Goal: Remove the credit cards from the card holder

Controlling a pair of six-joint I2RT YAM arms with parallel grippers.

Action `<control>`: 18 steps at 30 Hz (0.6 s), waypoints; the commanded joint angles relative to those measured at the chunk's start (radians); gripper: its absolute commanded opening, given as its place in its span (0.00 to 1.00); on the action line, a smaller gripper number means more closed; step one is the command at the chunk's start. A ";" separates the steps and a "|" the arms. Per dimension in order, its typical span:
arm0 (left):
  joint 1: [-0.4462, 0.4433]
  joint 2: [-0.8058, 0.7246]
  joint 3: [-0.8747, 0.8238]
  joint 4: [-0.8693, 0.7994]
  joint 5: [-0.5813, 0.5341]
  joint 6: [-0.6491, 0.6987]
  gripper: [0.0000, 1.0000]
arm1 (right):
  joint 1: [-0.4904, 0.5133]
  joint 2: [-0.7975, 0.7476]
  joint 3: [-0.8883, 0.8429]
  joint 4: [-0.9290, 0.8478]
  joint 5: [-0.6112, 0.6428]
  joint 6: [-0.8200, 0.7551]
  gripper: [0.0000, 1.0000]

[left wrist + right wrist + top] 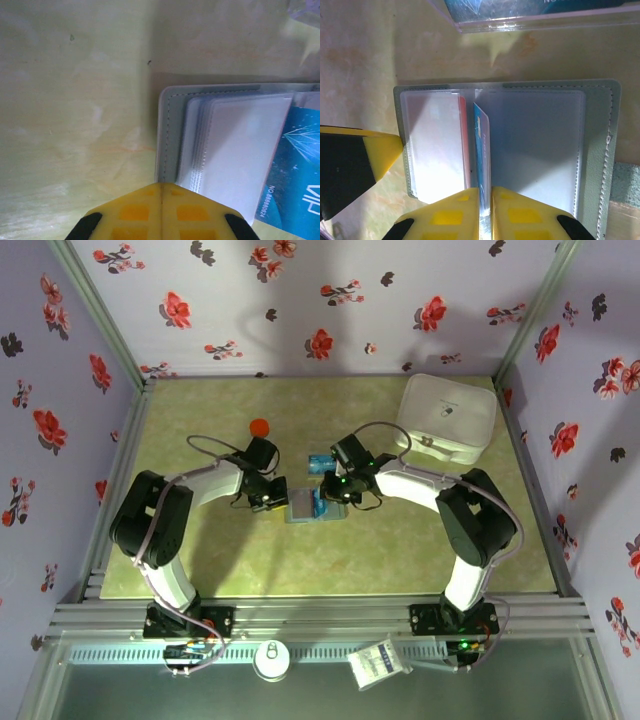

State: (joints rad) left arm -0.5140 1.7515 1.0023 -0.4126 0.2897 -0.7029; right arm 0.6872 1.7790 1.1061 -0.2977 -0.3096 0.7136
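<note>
Blue card [481, 145], loose between right pincer's fingers, isn't out of holder [602, 150] yet; red card [463, 135] sits inside; left pincer [161, 194], pressed together, touches holder.

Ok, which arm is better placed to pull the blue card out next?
Right. The right gripper is slightly open around the light blue card standing up in the open card holder. The left gripper is shut at the holder's edge, seemingly better for pinning it down.
</note>
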 commanded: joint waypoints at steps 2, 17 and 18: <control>0.004 0.020 -0.011 0.002 0.015 0.018 0.04 | 0.008 0.021 0.027 -0.025 0.017 -0.004 0.15; 0.005 0.035 0.004 0.019 0.038 0.020 0.04 | 0.008 -0.063 0.041 -0.107 0.096 -0.051 0.06; 0.005 0.037 0.007 0.019 0.037 0.020 0.04 | 0.006 -0.071 0.048 -0.123 0.107 -0.066 0.06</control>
State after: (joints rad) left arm -0.5140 1.7679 0.9985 -0.3904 0.3180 -0.7025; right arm 0.6884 1.7546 1.1160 -0.3466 -0.2668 0.6968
